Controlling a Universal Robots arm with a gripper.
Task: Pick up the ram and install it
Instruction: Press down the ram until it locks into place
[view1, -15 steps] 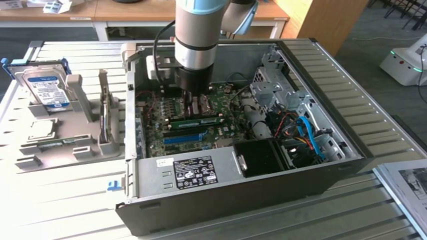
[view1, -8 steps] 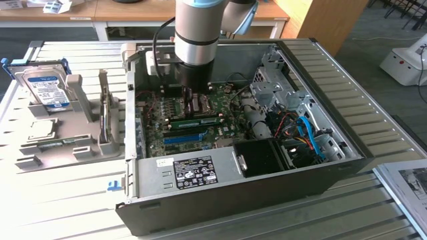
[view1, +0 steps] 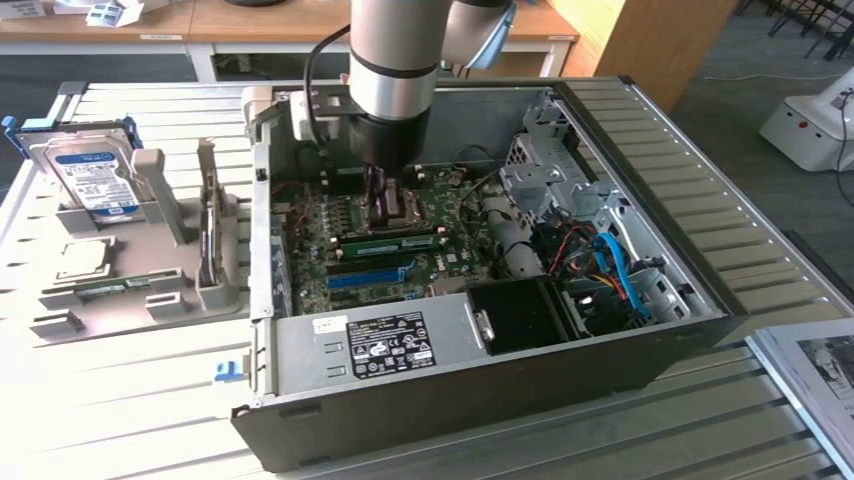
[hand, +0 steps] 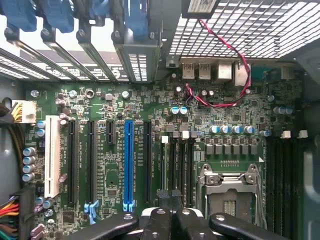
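Observation:
The ram (view1: 387, 242), a thin green stick with black chips, stands on edge in a slot of the motherboard (view1: 320, 225) inside the open computer case. The blue slot strip (view1: 367, 275) runs parallel to it. My gripper (view1: 396, 212) reaches down into the case and hangs just over the ram's far side. Whether it touches the stick I cannot tell. In the wrist view the black fingers (hand: 150, 222) of the gripper (hand: 170, 220) are pressed together above the black memory slots (hand: 176, 165), between the blue slot strip (hand: 128, 165) and the processor socket (hand: 227, 185).
The case walls (view1: 694, 270), a drive cage (view1: 547, 165) and the grey power supply (view1: 534, 315) hem in the board. On the exterior view's left, a grey holder (view1: 134, 270) carries a hard drive (view1: 96, 175) and a silver square chip (view1: 80, 262).

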